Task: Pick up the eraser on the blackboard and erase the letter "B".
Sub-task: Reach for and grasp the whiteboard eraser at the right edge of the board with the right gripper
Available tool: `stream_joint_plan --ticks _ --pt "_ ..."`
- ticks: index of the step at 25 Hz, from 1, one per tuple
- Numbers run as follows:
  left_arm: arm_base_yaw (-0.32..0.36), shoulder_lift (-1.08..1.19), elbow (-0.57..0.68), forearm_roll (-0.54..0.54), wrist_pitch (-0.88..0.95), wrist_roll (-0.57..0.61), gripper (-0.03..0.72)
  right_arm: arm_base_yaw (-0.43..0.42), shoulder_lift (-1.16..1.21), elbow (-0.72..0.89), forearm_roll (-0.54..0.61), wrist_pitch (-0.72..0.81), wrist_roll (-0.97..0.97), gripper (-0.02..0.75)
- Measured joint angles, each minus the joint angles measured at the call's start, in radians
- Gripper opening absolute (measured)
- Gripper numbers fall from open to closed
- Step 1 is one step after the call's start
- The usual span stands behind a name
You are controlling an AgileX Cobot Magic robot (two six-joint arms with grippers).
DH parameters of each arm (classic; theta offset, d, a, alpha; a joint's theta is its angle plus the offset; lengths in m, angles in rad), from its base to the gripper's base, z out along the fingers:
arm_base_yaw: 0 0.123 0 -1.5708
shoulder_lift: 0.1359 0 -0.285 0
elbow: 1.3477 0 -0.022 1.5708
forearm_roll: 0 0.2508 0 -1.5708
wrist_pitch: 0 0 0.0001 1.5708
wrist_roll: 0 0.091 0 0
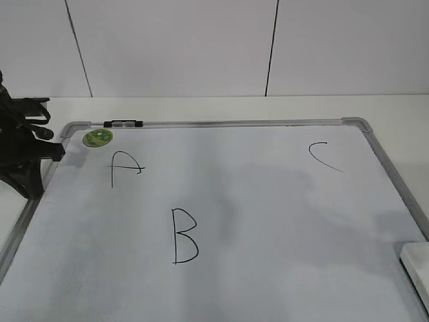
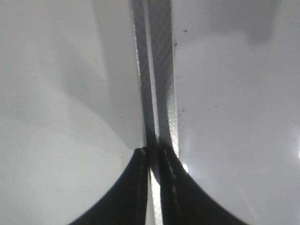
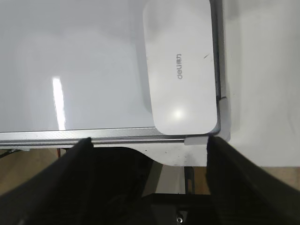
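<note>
Fingers (image 3: 82,154) of the right gripper (image 3: 145,150) are spread wide and hold nothing. They hang over the near right corner of the blackboard (image 1: 281,221), where the eraser (image 3: 180,65) lies flat by the frame. It looks like a hard, smooth plastic block, likely light and a bit slippery. Pinching its two long sides near the middle seems best. Left gripper (image 2: 152,157) is pressed shut on nothing, at the board's left edge. The letter "B" (image 1: 184,236) sits left of the middle.

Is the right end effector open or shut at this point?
Open. In the right wrist view its two dark fingers stand wide apart, empty, just short of the eraser lying flat in the blackboard corner.
</note>
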Motion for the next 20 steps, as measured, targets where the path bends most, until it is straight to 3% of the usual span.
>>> stream_joint_plan --ticks 6,20 --pt "0.0 0.0 0.0 0.0 0.0 0.0 0.025 0.0 0.015 0.0 -0.067 0.0 0.024 0.661" --pt "0.0 0.0 0.0 0.0 0.0 0.0 0.025 0.0 0.329 -0.002 -0.059 -0.152 0.028 0.668"
